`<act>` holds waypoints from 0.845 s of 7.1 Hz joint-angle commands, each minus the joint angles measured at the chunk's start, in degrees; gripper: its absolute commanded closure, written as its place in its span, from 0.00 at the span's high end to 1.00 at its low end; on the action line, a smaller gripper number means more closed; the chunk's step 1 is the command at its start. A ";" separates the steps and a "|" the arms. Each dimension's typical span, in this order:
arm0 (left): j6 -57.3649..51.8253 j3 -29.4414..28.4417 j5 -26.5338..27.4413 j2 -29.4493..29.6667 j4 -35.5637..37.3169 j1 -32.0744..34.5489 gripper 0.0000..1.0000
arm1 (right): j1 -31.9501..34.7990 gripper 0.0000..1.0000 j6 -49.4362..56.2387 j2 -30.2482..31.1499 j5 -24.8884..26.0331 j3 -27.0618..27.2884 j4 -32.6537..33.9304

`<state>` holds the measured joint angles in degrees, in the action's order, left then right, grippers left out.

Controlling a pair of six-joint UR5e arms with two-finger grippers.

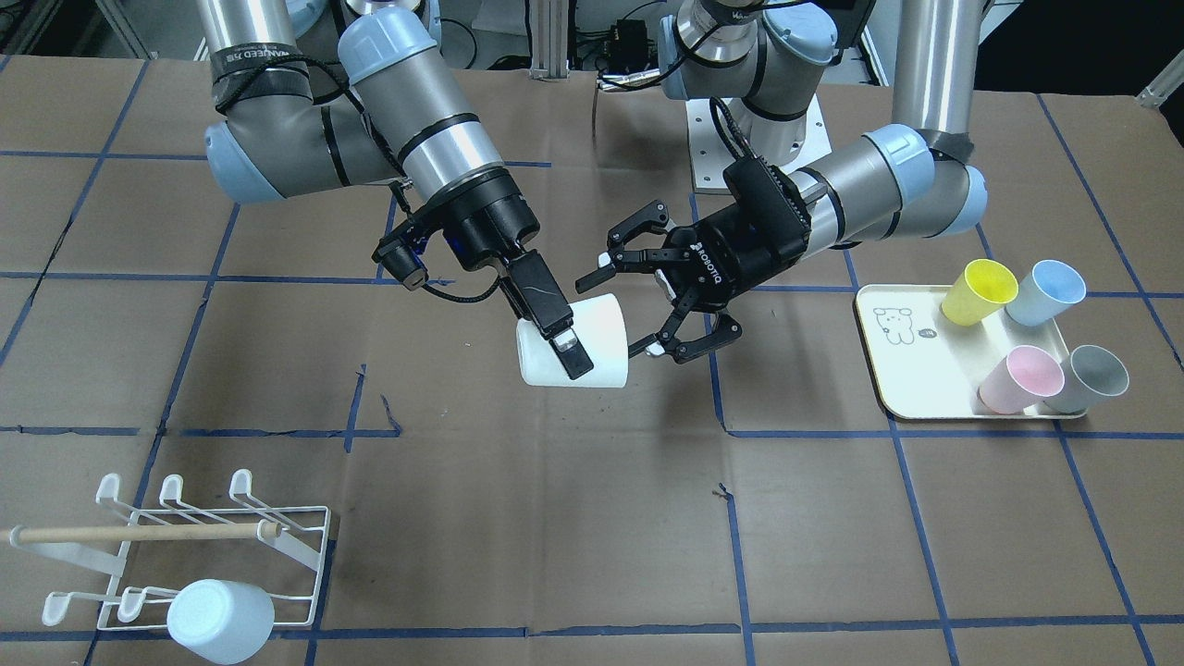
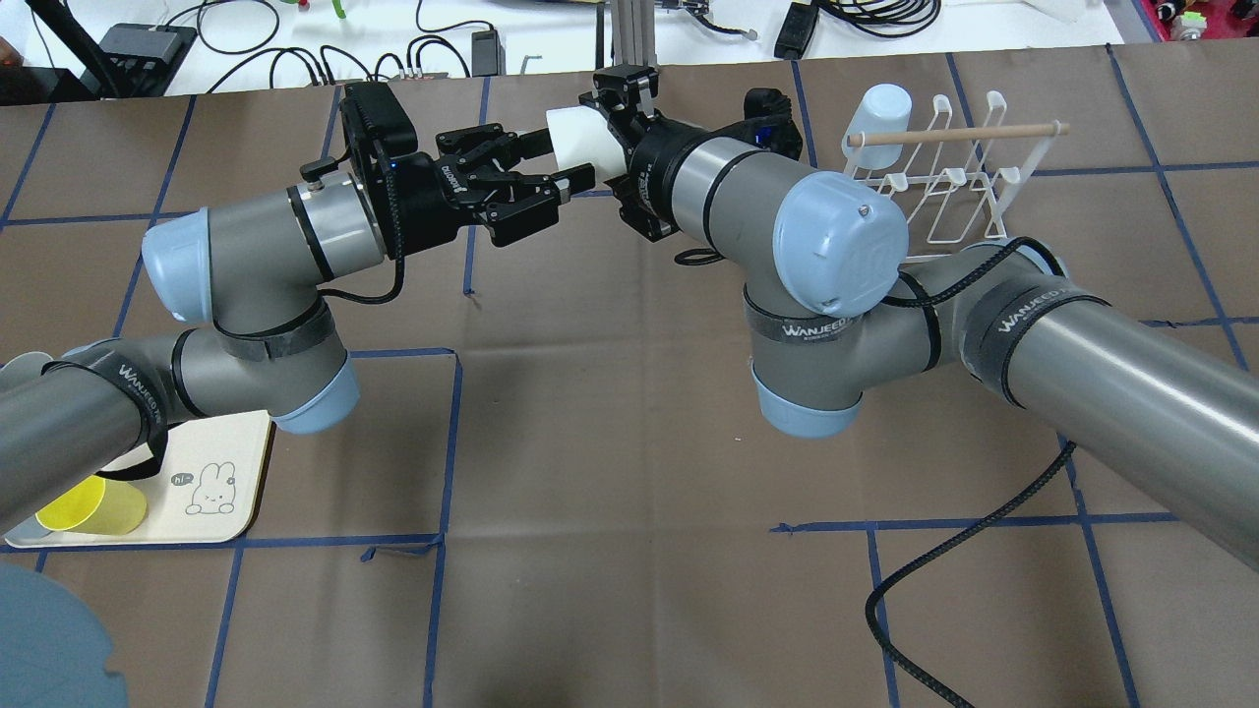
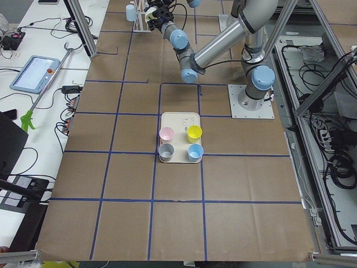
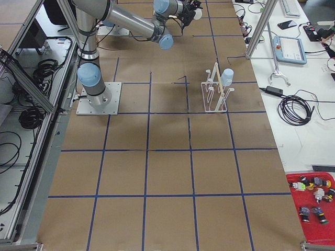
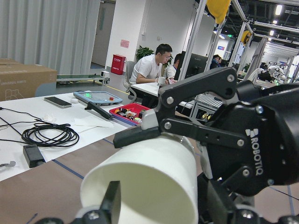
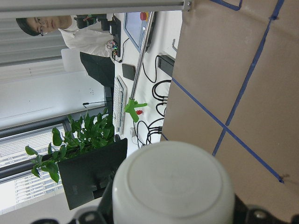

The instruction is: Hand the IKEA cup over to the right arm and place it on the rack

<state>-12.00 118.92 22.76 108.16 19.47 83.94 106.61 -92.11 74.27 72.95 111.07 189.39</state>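
While the right claw (image 1: 566, 347) is clamped on the white cup (image 1: 601, 324), holding it on its side above mid-table (image 1: 555, 518), the left claw (image 1: 622, 310) stands wide open beside the cup's mouth, gripping nothing, well apart from the rack (image 1: 185, 532) bearing a pale blue cup (image 1: 220, 620).

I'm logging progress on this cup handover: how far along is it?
Done: the right hand grips the white cup, and the left hand is open at its rim. In hand: the cup is held above the table. Left: set it on the rack, where a pale blue cup already sits.
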 commanded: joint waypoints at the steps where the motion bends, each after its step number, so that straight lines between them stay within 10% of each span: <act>1: 1.44 -0.09 -0.43 -0.32 0.05 -0.35 0.87 | 0.00 0.42 0.00 0.09 0.00 -0.06 0.01; 6: 2.24 0.62 -8.77 -1.73 -0.13 -8.86 0.95 | -1.49 0.42 0.00 -0.35 -0.09 -0.50 0.10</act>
<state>-9.86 119.47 16.50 106.49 19.41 77.61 105.95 -92.12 74.08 72.87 110.71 189.59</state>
